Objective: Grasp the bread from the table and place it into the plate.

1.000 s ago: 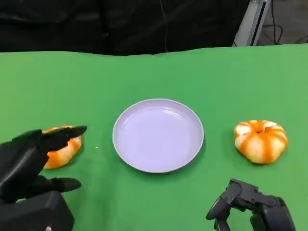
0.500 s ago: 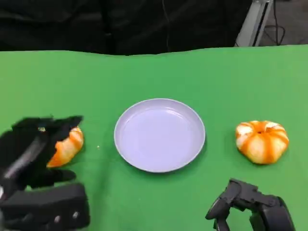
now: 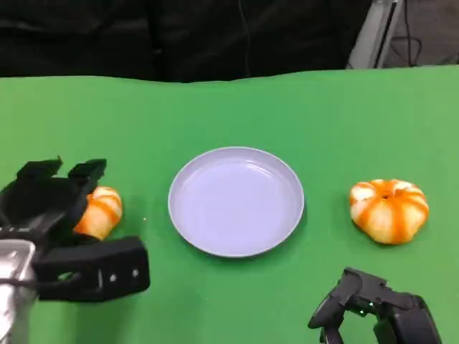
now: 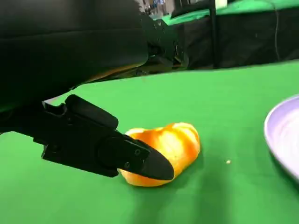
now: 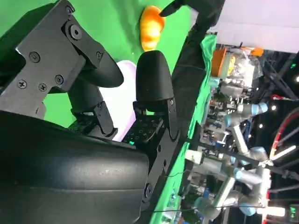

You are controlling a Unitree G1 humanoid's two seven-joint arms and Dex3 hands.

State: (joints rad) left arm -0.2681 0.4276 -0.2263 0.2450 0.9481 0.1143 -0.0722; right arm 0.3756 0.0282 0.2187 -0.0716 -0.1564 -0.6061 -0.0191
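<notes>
Since earlier, left hand [image 3: 54,215] fingers [image 4: 117,151] have spread around one of two breads [image 3: 99,212]; one plate [image 3: 236,201].

Your left robot hand [image 3: 54,215] has swung forward and turned over the bread [image 3: 99,212] at the counter's left: its fingers [image 3: 86,172], a second ago pointing sideways across the top, now reach past the far side, thumb [image 4: 117,151] low along the near side; bread more covered
</notes>
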